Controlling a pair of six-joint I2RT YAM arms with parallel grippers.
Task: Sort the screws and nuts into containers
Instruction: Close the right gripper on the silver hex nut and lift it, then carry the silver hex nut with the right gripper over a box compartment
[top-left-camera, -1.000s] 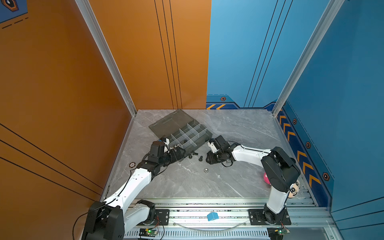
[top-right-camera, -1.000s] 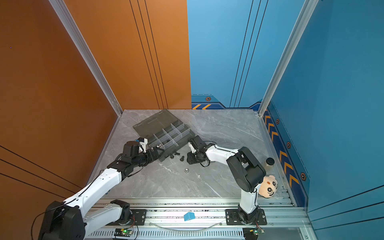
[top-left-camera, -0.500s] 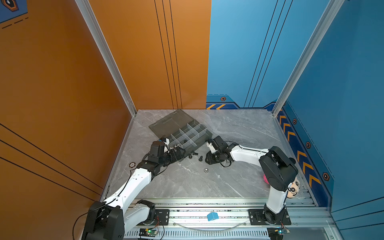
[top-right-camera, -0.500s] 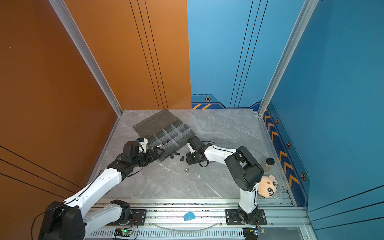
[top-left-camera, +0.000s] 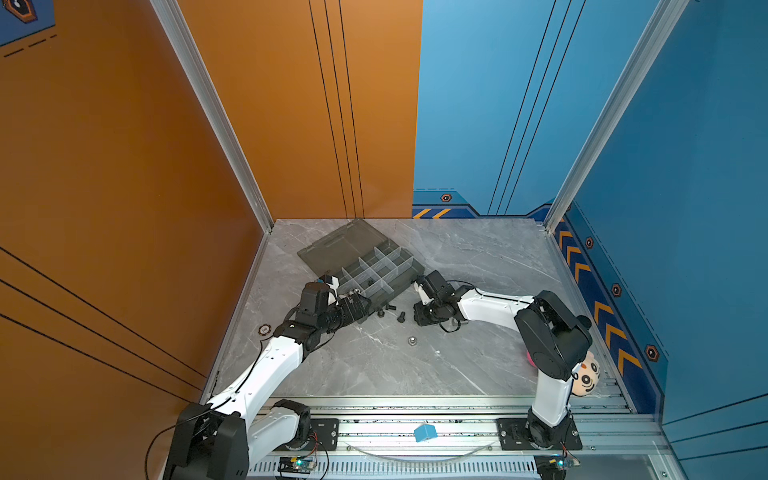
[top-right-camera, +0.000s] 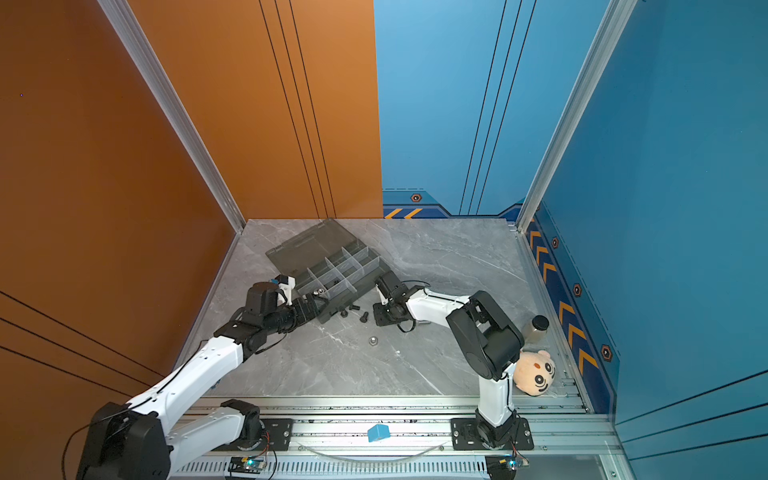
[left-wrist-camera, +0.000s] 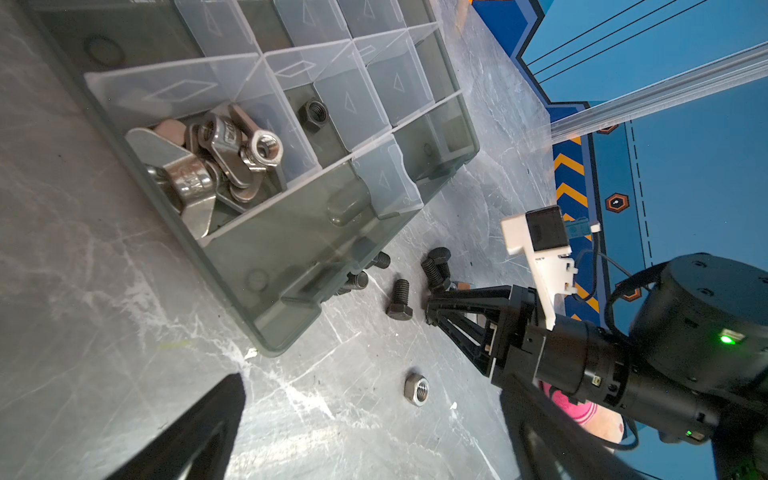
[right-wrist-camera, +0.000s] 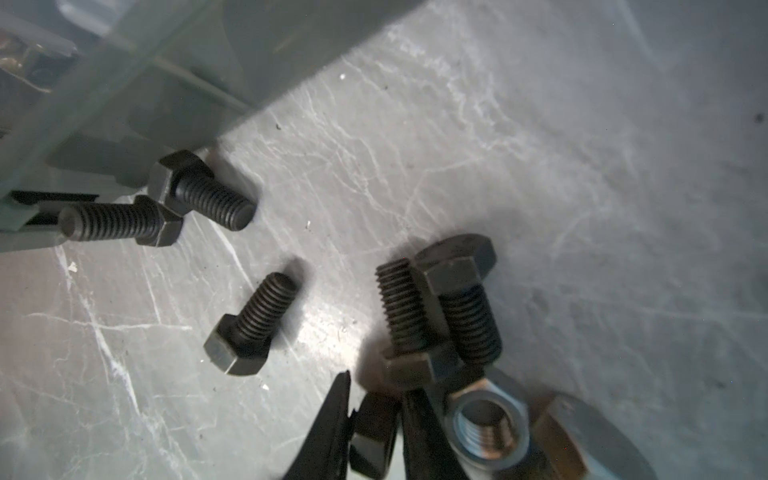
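Observation:
The smoky-grey organizer box (top-left-camera: 390, 291) (top-right-camera: 353, 289) (left-wrist-camera: 291, 241) lies open, lid flat behind it; its compartments are the containers. One holds silver wing nuts (left-wrist-camera: 216, 158), the one beside it a black nut (left-wrist-camera: 313, 114). Several black hex-head screws (top-left-camera: 395, 312) (top-right-camera: 358, 312) (right-wrist-camera: 253, 324) lie on the table by the box front. My right gripper (top-left-camera: 417, 318) (top-right-camera: 376, 318) (left-wrist-camera: 430, 305) (right-wrist-camera: 374, 428) is down among them, closing on a small black hex piece, with two silver nuts (right-wrist-camera: 490, 428) beside it. My left gripper (top-left-camera: 363, 307) (left-wrist-camera: 374, 436) hovers open at the box corner. A silver nut (top-left-camera: 412, 341) (left-wrist-camera: 417, 388) lies alone.
A plush doll (top-right-camera: 534, 372) and a black-capped bottle (top-right-camera: 536, 326) sit at the right edge behind my right arm. A small round token (top-left-camera: 264, 330) lies near the left wall. A blue block (top-left-camera: 424, 433) rests on the front rail.
My right gripper's jaws are closing on the black hex piece, and the arm has shifted slightly towards the screws. The left arm has stayed still and open.

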